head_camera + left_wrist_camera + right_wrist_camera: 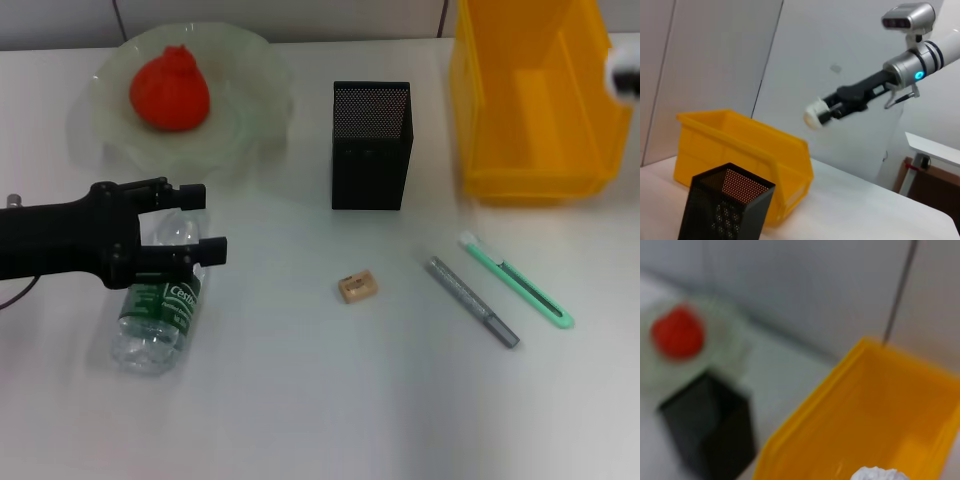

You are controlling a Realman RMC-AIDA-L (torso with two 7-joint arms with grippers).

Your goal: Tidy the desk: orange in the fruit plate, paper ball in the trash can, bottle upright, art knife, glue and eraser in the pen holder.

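My left gripper (208, 222) is open, its fingers well above the upper end of the clear bottle (158, 312), which lies on its side on the table. My right gripper (824, 111) is opening to let go of the white paper ball (813, 118) above the yellow trash bin (530, 150); the ball also shows in the right wrist view (875, 474). The orange (168, 90) sits in the glass fruit plate (240, 130). The eraser (357, 287), the grey glue stick (472, 300) and the green art knife (520, 282) lie in front of the black mesh pen holder (372, 145).
The pen holder stands between the plate and the bin, close to the bin's left wall. A wall runs behind the table's far edge.
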